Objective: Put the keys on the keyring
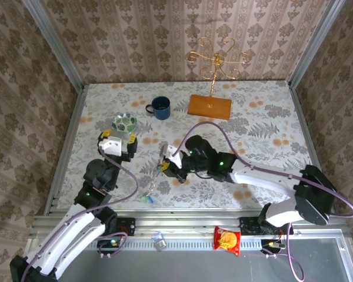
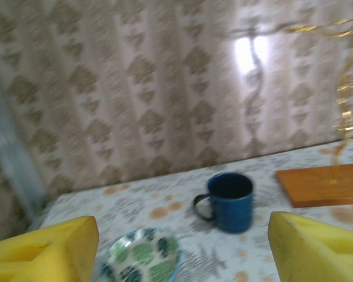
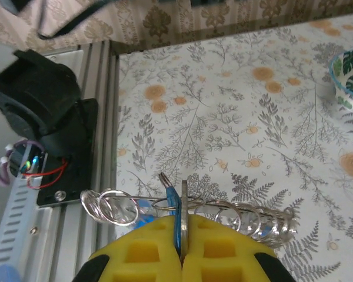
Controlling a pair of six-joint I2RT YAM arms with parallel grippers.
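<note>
Slippage looks the main risk: the right tool [image 3: 181, 235] is clenched on just the thin edge of a blue-tagged key [image 3: 175, 205]. The keyring [image 3: 223, 212] is strung across just beyond its pads, over the near part of the surface [image 1: 253, 117], so any twist could drop both among the other keys [image 1: 146, 197]. The left tool [image 2: 182, 247] is released and empty, raised well apart and levelled toward the mug [image 2: 232, 201] and dish [image 2: 142, 255].

Overhead view: table [image 1: 270, 170] w/ grey fern-and-orange-flower cloth. At back ctr, blue mug [image 1: 161, 107]; just R of it, wooden base [image 1: 209, 106] w/ gold wire stand [image 1: 215, 61] upright. L of mug, green-patterned dish [image 1: 124, 123]. Near front edge, small blue-green bits, perhaps keys [image 1: 146, 197], too small to confirm.
</note>
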